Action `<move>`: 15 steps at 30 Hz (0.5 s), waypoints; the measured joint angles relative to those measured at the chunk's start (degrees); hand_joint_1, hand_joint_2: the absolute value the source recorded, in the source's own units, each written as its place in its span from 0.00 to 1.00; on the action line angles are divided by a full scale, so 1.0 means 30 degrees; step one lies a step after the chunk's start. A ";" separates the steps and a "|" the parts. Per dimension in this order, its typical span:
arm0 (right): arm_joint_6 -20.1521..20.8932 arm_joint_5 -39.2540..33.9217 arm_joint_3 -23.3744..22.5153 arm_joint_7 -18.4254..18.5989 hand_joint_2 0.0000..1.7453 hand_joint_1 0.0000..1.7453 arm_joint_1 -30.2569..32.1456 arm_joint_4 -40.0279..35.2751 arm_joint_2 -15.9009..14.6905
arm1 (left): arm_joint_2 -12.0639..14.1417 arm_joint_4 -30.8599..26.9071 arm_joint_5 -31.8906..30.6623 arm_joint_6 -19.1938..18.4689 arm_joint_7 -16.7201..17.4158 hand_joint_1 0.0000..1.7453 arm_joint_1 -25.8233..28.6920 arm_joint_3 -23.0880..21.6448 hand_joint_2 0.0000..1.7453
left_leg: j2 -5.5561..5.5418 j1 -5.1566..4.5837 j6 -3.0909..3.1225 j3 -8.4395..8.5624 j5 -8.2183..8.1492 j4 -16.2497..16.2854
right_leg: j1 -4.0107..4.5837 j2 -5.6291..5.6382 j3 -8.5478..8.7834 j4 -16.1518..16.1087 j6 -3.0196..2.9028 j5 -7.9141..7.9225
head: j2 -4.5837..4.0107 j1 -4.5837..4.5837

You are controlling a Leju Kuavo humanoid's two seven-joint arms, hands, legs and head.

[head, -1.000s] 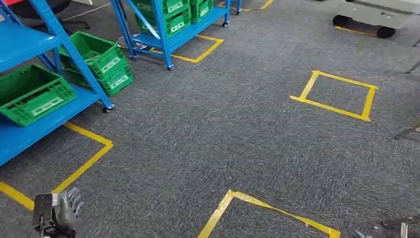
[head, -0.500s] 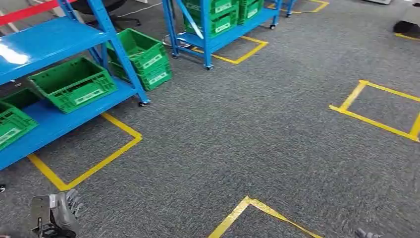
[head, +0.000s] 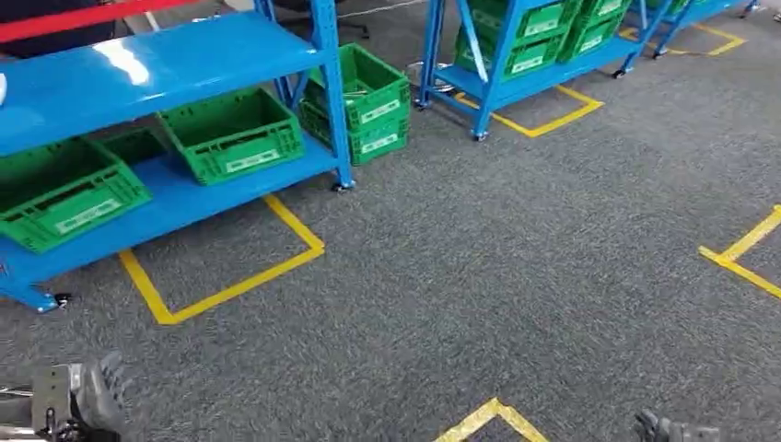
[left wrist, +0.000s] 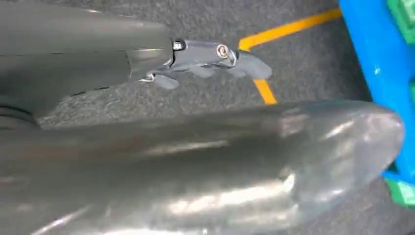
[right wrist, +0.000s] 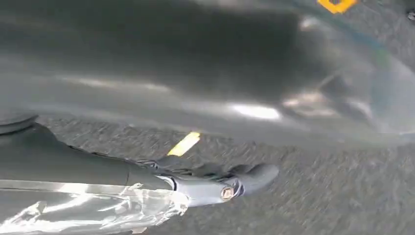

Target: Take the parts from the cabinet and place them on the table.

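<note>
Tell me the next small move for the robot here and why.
Probably keep turning and stepping toward the blue metal shelving rack at the left. The green plastic crates on its lower shelf lie across a stretch of grey carpet, seemingly out of reach. The left hand and right hand hang low holding nothing, so closing in likely comes before any grasp.
</note>
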 joint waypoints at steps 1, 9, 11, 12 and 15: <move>0.0000 0.0000 0.0007 0.0000 0.00 0.00 0.0042 0.0014 0.0000 | 0.0000 0.0000 -0.0015 -0.0007 0.0007 0.00 0.0007 0.0007 0.00 | -0.0280 0.0003 0.0024 0.0160 -0.0195 0.0000 | 0.0006 0.0079 -0.1154 0.1263 0.0045 -0.0815 | 0.0000 0.0051; 0.0000 0.0029 0.0015 0.0036 0.00 0.00 0.0161 0.0160 0.0007 | -0.0022 -0.0015 -0.0138 -0.0095 0.0007 0.00 0.0201 0.0036 0.00 | -0.2635 0.0173 -0.0547 0.2162 -0.2246 -0.0091 | -0.0042 0.1609 -0.2300 -0.3097 -0.0196 0.3462 | 0.0000 0.0168; 0.0000 0.0015 0.0015 -0.0015 0.00 0.00 -0.0023 0.0153 0.0000 | -0.0022 -0.0014 -0.0168 -0.0124 0.0000 0.00 0.0225 0.0080 0.00 | -0.2721 0.0241 -0.0775 0.2414 -0.1877 -0.0105 | 0.0046 0.1090 -0.2056 -0.3263 -0.0540 0.3446 | 0.0000 0.0183; 0.0000 0.0007 0.0015 -0.0043 0.00 0.00 -0.0094 0.0153 0.0000 | -0.0015 -0.0015 -0.0175 -0.0153 0.0000 0.00 0.0189 0.0110 0.00 | -0.2496 0.0244 -0.0839 0.2275 -0.1765 0.0272 | -0.0035 0.0916 -0.1727 -0.3406 -0.0688 0.3347 | 0.0007 0.0173; 0.0022 0.0000 0.0000 -0.0088 0.00 0.00 0.0039 0.0189 0.0029 | -0.0022 -0.0007 -0.0262 -0.0189 -0.0022 0.00 -0.0077 0.0153 0.00 | -0.0009 0.0097 -0.1193 -0.0137 -0.1563 0.3804 | 0.0036 0.0248 -0.0720 -0.3832 -0.0924 0.2829 | 0.0007 0.0036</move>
